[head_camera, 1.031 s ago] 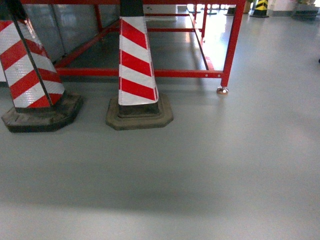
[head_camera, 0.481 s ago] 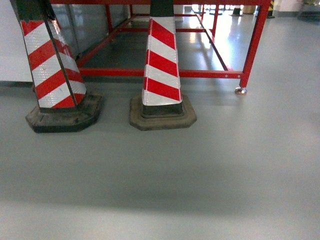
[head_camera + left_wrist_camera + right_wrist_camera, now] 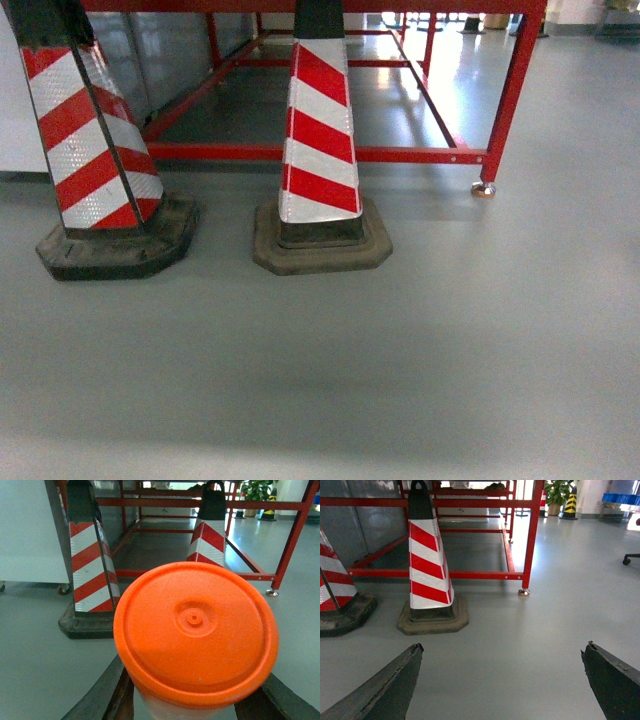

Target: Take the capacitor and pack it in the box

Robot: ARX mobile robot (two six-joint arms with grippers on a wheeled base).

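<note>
Left gripper (image 3: 192, 715): I have it clamped on the capacitor (image 3: 195, 635), an orange-topped cylinder sitting between the fingers, flat end toward the wrist camera. Judged stiff, smooth, likely slippery; best held across the body, below the rim.

Right gripper (image 3: 502, 680): spread wide, holding nothing, above bare floor (image 3: 400, 380).

Beyond: two striped cones (image 3: 318, 130), red frame (image 3: 510, 90). The box: not visible anywhere.

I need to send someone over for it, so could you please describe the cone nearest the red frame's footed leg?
Find the red metal frame at the back of the grey floor. Two striped cones stand before it; take the right cone, upright on a tan, dusty base. The left cone leans on a darker black base.
</note>
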